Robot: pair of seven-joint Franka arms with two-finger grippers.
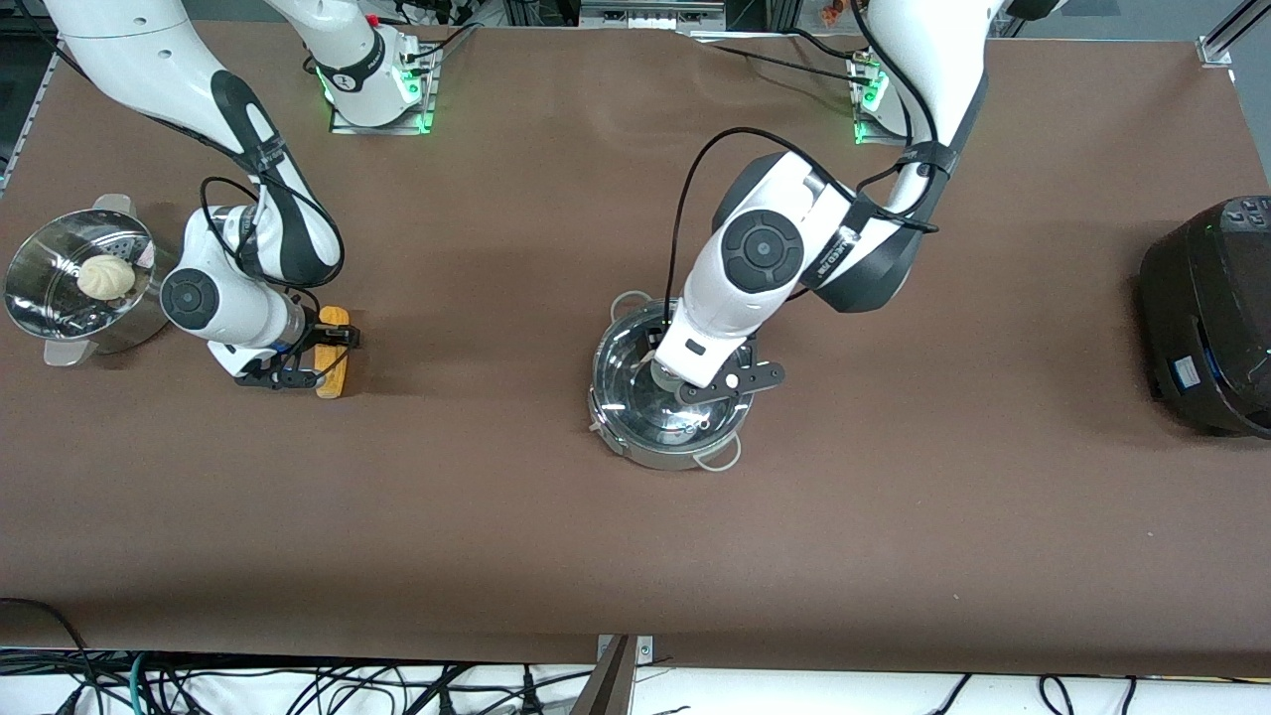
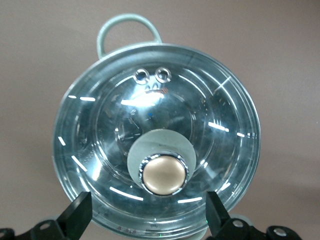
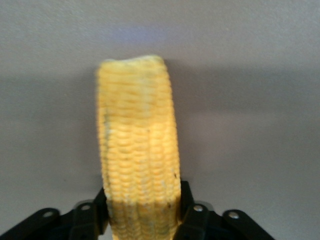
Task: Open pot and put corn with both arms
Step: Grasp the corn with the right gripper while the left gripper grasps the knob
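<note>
Front view shows a brown table (image 1: 556, 536) with two white robot arms reaching down from their bases along its upper edge. Near the middle of the table sits the shallow round shiny stainless-steel pot (image 1: 667, 389) with thin wire loop handles, covered by a clear glass lid (image 2: 159, 145) that has a round metal knob (image 2: 163, 173) on a pale collar. The left gripper (image 1: 717, 385) hangs directly over this lid. In the left wrist view, its two black fingers (image 2: 76, 215) are spread wide, one on each side of the knob and not touching it.

Toward the right arm's end of the table lies the yellow-orange corn cob (image 1: 334, 352). The right gripper (image 1: 316, 356) is down at the cob, and the right wrist view shows its black fingers (image 3: 192, 212) on both sides of the corn, closing on it.

Beside that arm stands a perforated steel steamer bowl (image 1: 45, 298) holding a pale round bun (image 1: 106, 276). A black round cooker (image 1: 1209, 318) sits at the left arm's end of the table.
</note>
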